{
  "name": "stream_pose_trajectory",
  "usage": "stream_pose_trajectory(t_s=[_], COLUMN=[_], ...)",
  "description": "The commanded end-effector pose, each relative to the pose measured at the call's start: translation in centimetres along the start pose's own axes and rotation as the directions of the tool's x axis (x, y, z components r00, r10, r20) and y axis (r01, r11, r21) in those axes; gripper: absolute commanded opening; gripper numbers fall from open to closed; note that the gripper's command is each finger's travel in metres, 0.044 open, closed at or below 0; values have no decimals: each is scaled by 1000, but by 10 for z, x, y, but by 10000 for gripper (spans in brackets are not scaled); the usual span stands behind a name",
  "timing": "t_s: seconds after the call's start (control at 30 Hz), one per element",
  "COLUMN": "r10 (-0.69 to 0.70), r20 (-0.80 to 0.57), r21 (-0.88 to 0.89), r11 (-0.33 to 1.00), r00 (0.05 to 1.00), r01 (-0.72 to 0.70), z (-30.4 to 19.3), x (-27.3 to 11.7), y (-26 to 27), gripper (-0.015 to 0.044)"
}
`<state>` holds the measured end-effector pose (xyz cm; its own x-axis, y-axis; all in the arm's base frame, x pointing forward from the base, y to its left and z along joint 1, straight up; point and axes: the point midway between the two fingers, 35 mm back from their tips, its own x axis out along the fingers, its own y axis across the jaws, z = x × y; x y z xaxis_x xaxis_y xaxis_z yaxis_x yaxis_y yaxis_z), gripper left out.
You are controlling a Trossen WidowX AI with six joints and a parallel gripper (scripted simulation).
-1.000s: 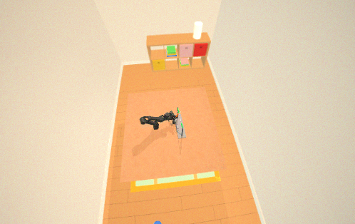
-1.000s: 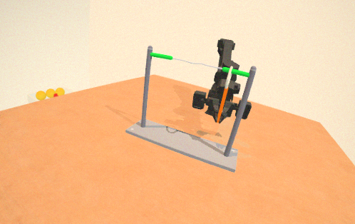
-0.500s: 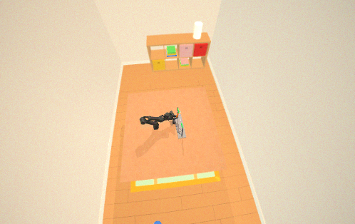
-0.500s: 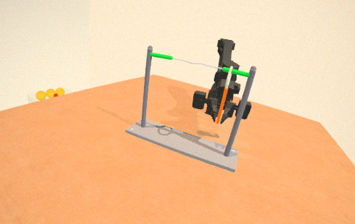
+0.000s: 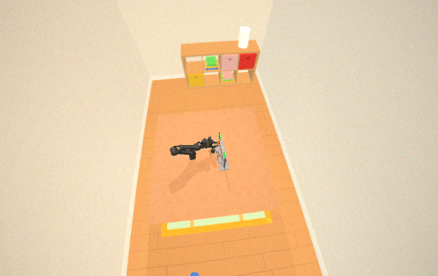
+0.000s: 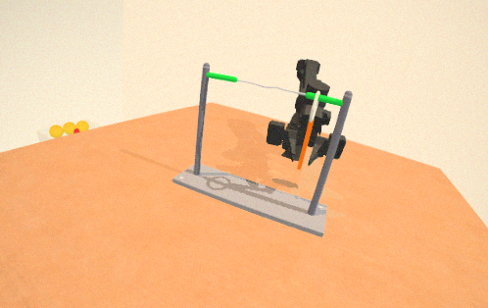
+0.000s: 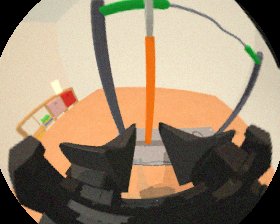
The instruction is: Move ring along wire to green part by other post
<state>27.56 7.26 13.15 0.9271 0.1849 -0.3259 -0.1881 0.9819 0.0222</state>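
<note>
The pale ring [image 6: 315,106] [image 7: 149,20], seen nearly edge-on, hangs on the green part [image 6: 332,100] [image 7: 122,8] beside one post [image 6: 330,152] [image 7: 103,60]. Its orange handle [image 6: 306,142] [image 7: 150,75] points down, slightly tilted in the exterior view. My gripper [image 6: 301,162] [image 7: 148,127] is open, its fingers on either side of the handle's lower end, with gaps in the wrist view. The thin grey wire [image 6: 267,87] [image 7: 211,18] runs to the other green part [image 6: 221,77] [image 7: 252,54] at the other post [image 6: 201,123] [image 7: 242,95]. In the top view the ring is too small to make out.
The posts stand on a grey base plate [image 6: 245,200]. My arm [image 5: 186,148] reaches in from the side of the stand. A shelf [image 5: 220,47] stands far off at the back, and yellow balls [image 6: 70,128] lie beyond the surface.
</note>
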Motion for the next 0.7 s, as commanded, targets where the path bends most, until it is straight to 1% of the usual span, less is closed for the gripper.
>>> stream_pose_trajectory(t_s=[0.0, 0.5, 0.67], r10=[-2, -3, -3], r20=[6, 4, 4], r21=[5, 7, 7], r11=[1000, 1000, 1000], r00=[1000, 1000, 1000], r01=[2, 3, 3], z=[2, -1, -2], x=[-8, -32, -33], y=[0, -1, -1], gripper=[160, 160, 160])
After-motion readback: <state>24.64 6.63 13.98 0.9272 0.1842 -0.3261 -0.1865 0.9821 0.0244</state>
